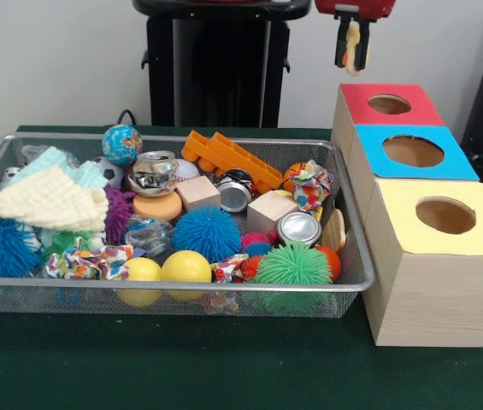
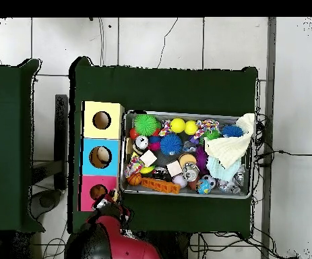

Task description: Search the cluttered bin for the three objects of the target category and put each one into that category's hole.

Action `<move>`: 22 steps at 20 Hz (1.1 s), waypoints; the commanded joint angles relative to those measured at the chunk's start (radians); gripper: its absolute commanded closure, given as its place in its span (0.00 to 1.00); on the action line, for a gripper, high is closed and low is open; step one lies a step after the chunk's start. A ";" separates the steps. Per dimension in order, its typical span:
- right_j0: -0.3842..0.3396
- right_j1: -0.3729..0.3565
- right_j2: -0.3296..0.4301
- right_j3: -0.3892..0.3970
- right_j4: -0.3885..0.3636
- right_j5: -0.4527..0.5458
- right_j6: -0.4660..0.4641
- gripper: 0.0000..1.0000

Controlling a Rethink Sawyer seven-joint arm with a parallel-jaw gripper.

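My gripper hangs at the top of the front view, above and just behind the red-panelled box. It is shut on a small pale and orange soft toy. In the overhead view the gripper sits at the edge of the red box, beside its round hole. The hole is open and looks empty. The wire mesh bin is full of clutter. A silver metal can lies near the bin's box end. An orange round thing lies in the corner near the red box; what it is I cannot tell.
The blue-panelled box and the yellow-panelled box stand in a row with the red one, right of the bin. The bin holds spiky balls, yellow balls, cans, wooden blocks, cloth scraps and a pale cloth.
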 commanded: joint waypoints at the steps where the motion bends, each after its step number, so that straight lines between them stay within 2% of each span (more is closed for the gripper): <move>1: -0.005 0.043 -0.021 -0.154 0.081 0.123 0.175 1.00; 5: -0.028 0.060 -0.009 -0.197 0.091 0.180 0.161 1.00; 14: 0.012 0.097 -0.052 -0.296 0.101 0.283 0.180 1.00; 22: 0.033 0.143 -0.037 -0.317 0.130 0.243 0.211 1.00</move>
